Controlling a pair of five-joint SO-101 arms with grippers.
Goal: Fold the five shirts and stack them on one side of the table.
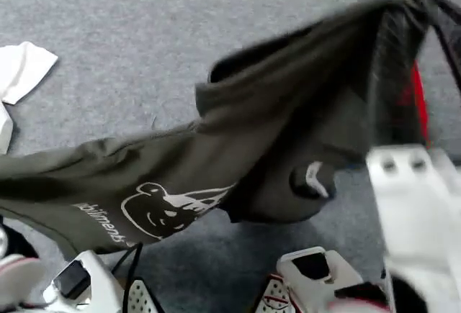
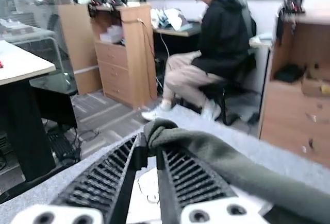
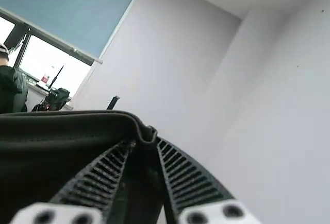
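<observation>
Left gripper (image 2: 148,149) is pinching a bunched edge of the olive-grey printed shirt (image 1: 216,147) | right gripper (image 3: 147,142) is clamping its rolled hem | soft cloth is sagging above the felt-like grey table (image 1: 108,61)

Matt cloth shirt (image 1: 238,155), felt-like table (image 1: 130,61).

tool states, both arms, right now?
Left tool: closed, holding a bunched edge of the dark shirt.
Right tool: closed, holding another edge of that shirt.
</observation>
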